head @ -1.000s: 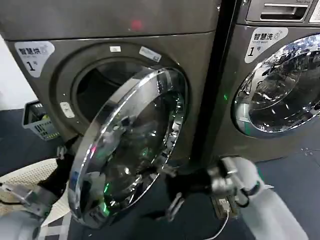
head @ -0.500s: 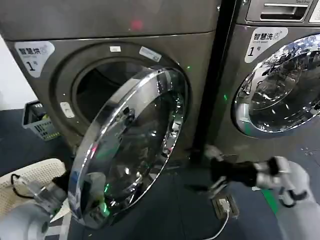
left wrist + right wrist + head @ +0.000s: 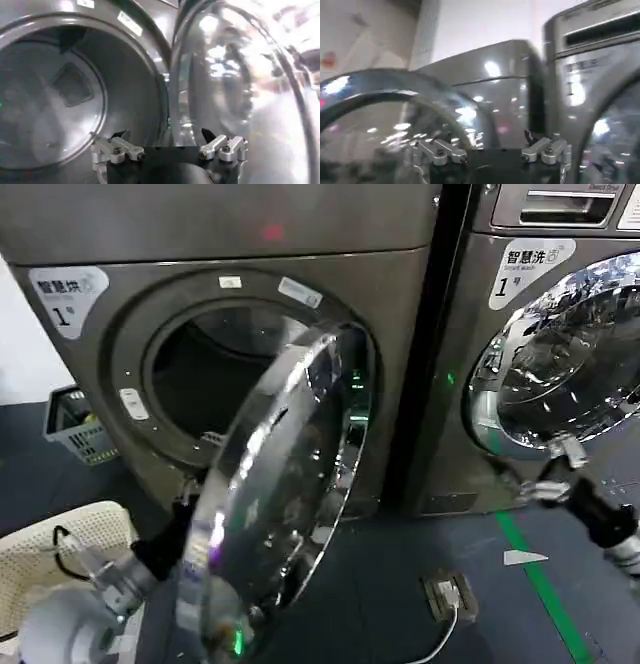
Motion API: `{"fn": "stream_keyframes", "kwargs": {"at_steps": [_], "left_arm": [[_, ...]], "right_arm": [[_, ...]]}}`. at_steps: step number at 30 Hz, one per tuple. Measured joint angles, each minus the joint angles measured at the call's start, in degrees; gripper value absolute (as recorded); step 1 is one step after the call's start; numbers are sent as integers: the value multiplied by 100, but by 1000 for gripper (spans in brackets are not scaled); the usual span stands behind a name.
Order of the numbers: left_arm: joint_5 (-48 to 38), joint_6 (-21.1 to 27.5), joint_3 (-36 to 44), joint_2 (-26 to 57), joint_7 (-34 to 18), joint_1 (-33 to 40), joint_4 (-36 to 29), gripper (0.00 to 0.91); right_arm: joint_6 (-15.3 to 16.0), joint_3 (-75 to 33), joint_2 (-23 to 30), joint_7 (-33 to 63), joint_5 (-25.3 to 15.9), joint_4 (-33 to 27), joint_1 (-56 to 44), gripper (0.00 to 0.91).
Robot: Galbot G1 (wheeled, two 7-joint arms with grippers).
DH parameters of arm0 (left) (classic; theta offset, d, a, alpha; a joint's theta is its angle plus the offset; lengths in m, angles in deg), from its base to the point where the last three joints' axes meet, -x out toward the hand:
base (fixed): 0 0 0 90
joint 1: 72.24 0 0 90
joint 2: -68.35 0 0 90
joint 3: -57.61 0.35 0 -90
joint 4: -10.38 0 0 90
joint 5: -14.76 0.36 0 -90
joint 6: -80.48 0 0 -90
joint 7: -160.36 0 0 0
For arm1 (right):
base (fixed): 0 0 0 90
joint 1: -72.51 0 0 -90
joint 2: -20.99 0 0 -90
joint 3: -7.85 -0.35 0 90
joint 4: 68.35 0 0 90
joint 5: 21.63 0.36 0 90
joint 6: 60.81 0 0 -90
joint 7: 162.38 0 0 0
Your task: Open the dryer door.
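Dryer door [image 3: 285, 484] wider than before; left end effector [image 3: 167, 139] open, empty.

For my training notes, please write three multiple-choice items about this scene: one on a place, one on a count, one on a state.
1. Where is the left gripper?
A. behind the open door's lower edge
B. at the drawer handle
C. inside the basket

2. How many round chrome-ringed doors show in the head view?
A. one
B. two
C. three

3. The large round chrome-ringed dryer door is:
A. shut
B. removed
C. swung open

Answers: 1 A, it sits by the door's lower rim. 2 B, the dryer door and the neighbouring machine's shut door. 3 C, the dark drum opening is exposed.
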Motion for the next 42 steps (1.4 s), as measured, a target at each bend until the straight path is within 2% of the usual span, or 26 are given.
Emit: {"fn": "stream_keyframes", "kwargs": {"at_steps": [5,9,12,15,22,26,35,42], "left_arm": [[-84,-20,264,52,-33,22,-132,907],[13,-52,593,169,-100,77,-192,907],[-17,-49,921,265,-243,231,-163,907],[38,-80,1290,334,-306,432,-91,907],[274,-223,2025,188,-294,812,151,907],[386,-270,2456,115,-292,1036,281,907],[234,-234,3321,231,-472,1612,517,907],[214,-203,3909,30,-516,2161,823,907]], "right_arm": [[-409,-348,78,1337,-59,167,-260,907],[-504,-645,174,2028,-414,235,-387,907],[-560,-987,162,2614,-889,235,-510,907],[-296,-1361,159,3221,-1122,174,-608,907],[150,-2169,84,3840,-1196,-29,-770,907],[197,-2446,15,4402,-1208,-61,-799,907],[341,-3221,-2,4723,-1233,-140,-1024,907],[335,-3713,-15,4907,-1255,-170,-1247,907]]}}
